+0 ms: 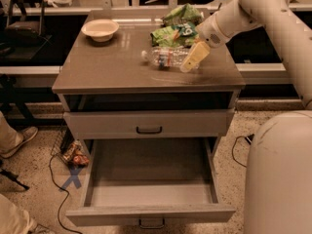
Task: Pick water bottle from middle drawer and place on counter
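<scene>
The small clear plastic water bottle (165, 57) lies on its side on the glossy grey-brown counter (107, 69), right of centre, white cap pointing towards the left edge. The cream-coloured gripper (191, 58) sits at the bottle's base end. Gripping or released, I cannot tell. Below, the wide grey middle drawer (151, 179) hangs open.

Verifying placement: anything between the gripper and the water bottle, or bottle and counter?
Nothing visible. The water bottle lies on its side on the counter, with the gripper at its base end. Green snack bags sit just behind it.
</scene>
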Controlling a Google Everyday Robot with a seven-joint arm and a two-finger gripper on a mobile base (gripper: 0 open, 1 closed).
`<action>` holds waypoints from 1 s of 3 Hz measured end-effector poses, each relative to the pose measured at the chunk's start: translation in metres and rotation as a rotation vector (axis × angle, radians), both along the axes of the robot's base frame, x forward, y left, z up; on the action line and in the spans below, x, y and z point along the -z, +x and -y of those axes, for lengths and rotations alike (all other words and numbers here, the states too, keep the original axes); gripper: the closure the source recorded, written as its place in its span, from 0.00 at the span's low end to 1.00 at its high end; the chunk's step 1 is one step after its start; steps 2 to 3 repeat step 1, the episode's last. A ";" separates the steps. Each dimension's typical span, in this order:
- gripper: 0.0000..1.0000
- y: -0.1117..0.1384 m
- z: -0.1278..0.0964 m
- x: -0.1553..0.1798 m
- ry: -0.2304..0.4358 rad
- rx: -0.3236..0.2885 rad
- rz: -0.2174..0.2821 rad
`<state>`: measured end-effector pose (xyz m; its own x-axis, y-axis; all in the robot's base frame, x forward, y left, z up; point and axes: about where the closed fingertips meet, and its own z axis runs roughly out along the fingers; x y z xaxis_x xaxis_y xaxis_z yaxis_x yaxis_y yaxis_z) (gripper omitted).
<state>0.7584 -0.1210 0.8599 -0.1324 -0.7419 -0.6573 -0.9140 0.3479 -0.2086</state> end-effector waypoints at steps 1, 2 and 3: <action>0.00 -0.003 0.017 -0.013 0.025 0.043 0.057; 0.00 -0.003 0.017 -0.013 0.025 0.043 0.057; 0.00 -0.003 0.017 -0.013 0.025 0.043 0.057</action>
